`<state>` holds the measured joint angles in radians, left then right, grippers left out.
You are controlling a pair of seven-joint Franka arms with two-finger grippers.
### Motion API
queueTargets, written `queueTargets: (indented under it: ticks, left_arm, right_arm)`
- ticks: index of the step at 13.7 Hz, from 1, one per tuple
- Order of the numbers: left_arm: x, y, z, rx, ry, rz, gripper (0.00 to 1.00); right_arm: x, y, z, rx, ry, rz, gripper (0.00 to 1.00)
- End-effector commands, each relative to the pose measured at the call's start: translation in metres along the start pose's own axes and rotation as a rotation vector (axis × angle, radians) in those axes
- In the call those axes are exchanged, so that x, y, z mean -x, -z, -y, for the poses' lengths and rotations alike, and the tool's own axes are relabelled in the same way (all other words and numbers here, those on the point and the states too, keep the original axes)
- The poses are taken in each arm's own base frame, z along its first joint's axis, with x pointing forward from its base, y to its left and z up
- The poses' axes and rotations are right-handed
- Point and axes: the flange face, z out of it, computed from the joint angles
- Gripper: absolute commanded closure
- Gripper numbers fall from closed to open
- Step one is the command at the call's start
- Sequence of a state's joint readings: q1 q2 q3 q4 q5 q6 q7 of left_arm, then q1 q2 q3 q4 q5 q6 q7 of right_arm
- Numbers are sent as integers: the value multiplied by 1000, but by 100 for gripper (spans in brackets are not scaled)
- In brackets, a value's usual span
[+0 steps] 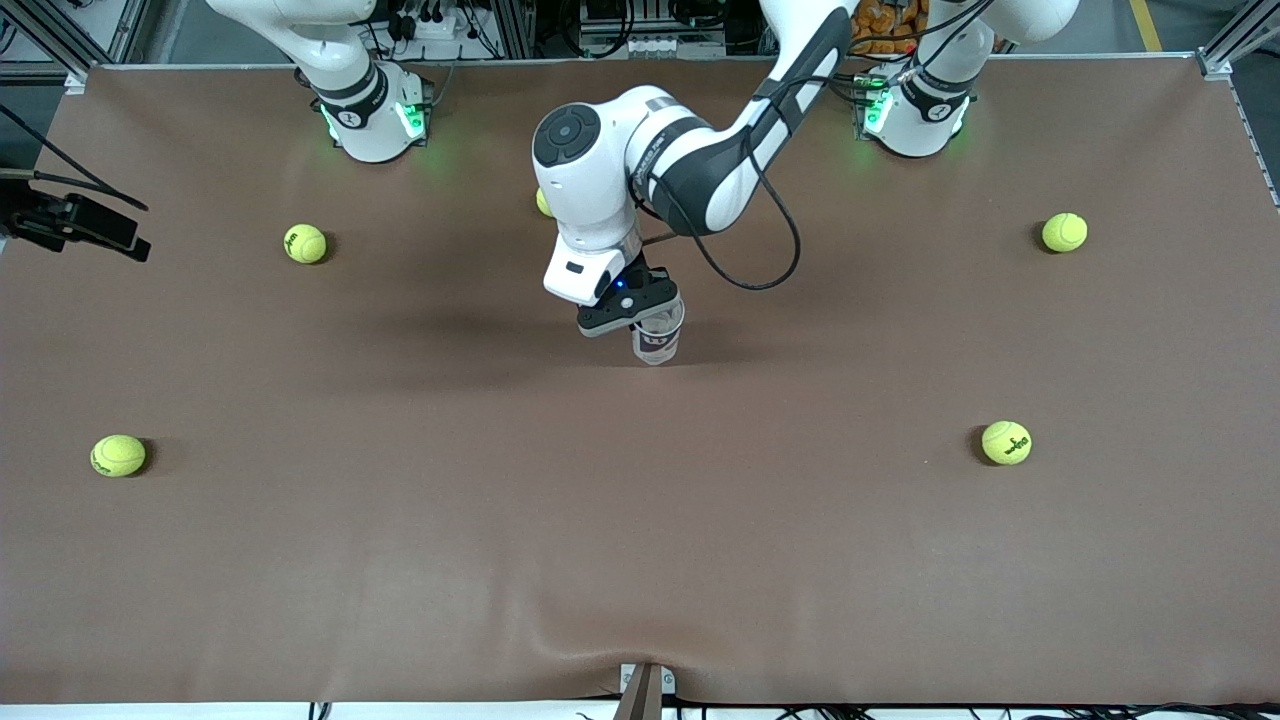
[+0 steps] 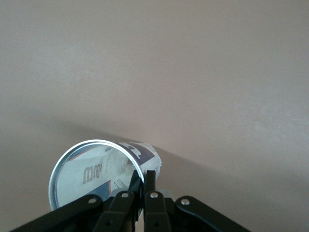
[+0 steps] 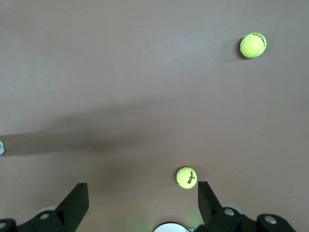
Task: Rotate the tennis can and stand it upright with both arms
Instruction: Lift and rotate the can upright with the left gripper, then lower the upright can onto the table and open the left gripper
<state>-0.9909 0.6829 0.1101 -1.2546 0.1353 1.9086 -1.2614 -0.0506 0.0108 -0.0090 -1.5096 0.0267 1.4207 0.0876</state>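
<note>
The tennis can is at the middle of the table, a clear tube with a white and navy label, its open metallic rim up under the left gripper. My left gripper is shut on the rim. In the left wrist view the fingers pinch the can's wall, one inside the mouth and one outside. The can stands steeply; whether its base touches the mat is unclear. My right gripper is open and empty, high above the table; it shows at the left edge of the front view.
Several yellow-green tennis balls lie on the brown mat: one near the right arm's base, one nearer the camera, two toward the left arm's end, one half hidden by the left arm. The right gripper juts in at the table's edge.
</note>
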Motion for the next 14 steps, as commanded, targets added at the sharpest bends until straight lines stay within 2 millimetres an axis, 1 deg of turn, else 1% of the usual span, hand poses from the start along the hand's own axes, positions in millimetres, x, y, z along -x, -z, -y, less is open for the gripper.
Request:
queueTargets:
  ticks: [1, 2, 3, 4, 5, 6, 7, 9, 11, 12, 13, 14]
  left_arm:
    - [3, -5, -5, -9, 16, -41, 96]
    - [3, -4, -4, -7, 15, -41, 77]
    - [2, -1, -4, -5, 16, -42, 61]
    - [2, 0, -4, -3, 16, -42, 49]
    - [2, 2, -4, 0, 18, -43, 43]
    - [0, 6, -3, 5, 21, -44, 40]
    - [0, 7, -3, 6, 23, -43, 39]
    - [-1, 17, -1, 16, 25, -44, 37]
    - [-1, 21, 1, 15, 26, -42, 34]
    - [-2, 27, 2, 19, 29, -38, 34]
    - [-3, 40, 6, 21, 33, -31, 32]
    - [-2, 45, 11, 2, 32, -21, 30]
  right_arm:
    - [-3, 4, 0, -12, -7, -5, 0]
    - [-3, 4, 0, -12, -7, -5, 0]
    - [-3, 4, 0, -12, -7, -4, 0]
    - [-3, 4, 0, -12, -7, -5, 0]
    - [-3, 4, 0, -12, -7, -5, 0]
    - [-3, 4, 0, -12, -9, -4, 0]
    - [-3, 4, 0, -14, -7, -5, 0]
    - [-3, 4, 0, -12, -9, -5, 0]
    - [-3, 4, 0, -12, -7, -5, 0]
    - [-3, 4, 0, -12, -7, -5, 0]
    - [-3, 4, 0, -12, -7, -4, 0]
    - [-3, 4, 0, -12, -9, -5, 0]
